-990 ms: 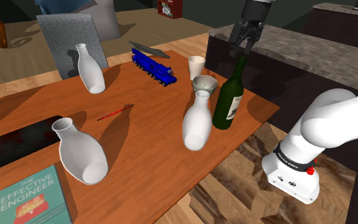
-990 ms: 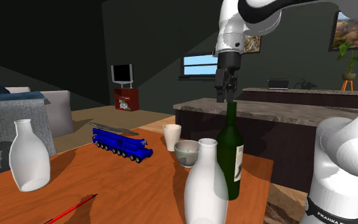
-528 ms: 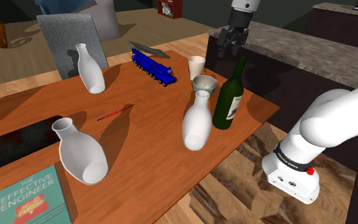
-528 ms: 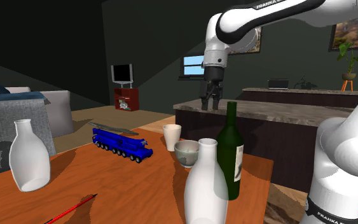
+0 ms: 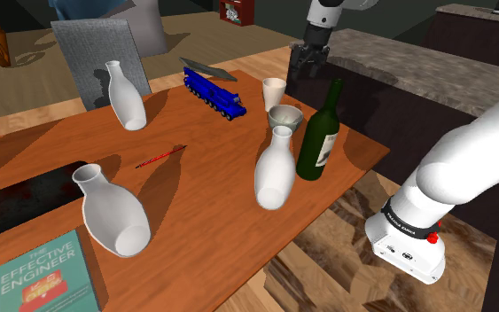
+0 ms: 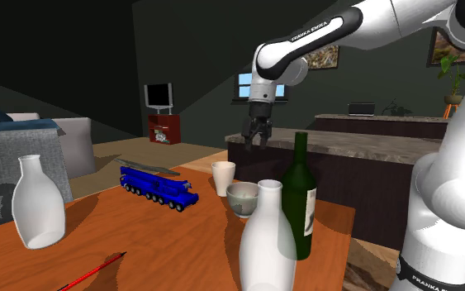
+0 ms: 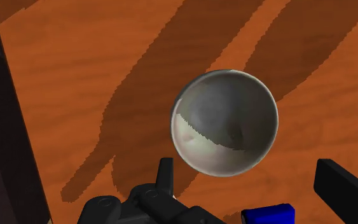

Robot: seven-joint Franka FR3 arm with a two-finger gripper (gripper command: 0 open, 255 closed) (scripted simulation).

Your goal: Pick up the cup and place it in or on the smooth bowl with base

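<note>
The cream cup (image 5: 274, 90) stands upright on the wooden table (image 5: 203, 177), next to the front of a blue toy truck (image 5: 214, 92). Just in front of the cup sits the smooth grey bowl (image 5: 284, 115) on its small base. My gripper (image 5: 305, 64) hangs open above the table, close to the dark counter and a little beyond the cup. From the second exterior view, the gripper (image 6: 253, 137) is above and to the right of the cup (image 6: 223, 177) and bowl (image 6: 243, 198). In the wrist view a round pale vessel (image 7: 225, 122), cup or bowl I cannot tell, lies just beyond the open gripper (image 7: 254, 191).
A dark green bottle (image 5: 320, 133) and a white vase (image 5: 275, 168) stand near the bowl. Two more white vases (image 5: 125, 96) (image 5: 112, 210), a red pencil (image 5: 160, 158), a book (image 5: 36, 275) and a grey board (image 5: 97, 55) lie farther off. A stone-topped counter (image 5: 416, 75) borders the table.
The gripper has swung from above the bottle's neck toward the cup and come lower, staying open. Nothing on the table has moved.
</note>
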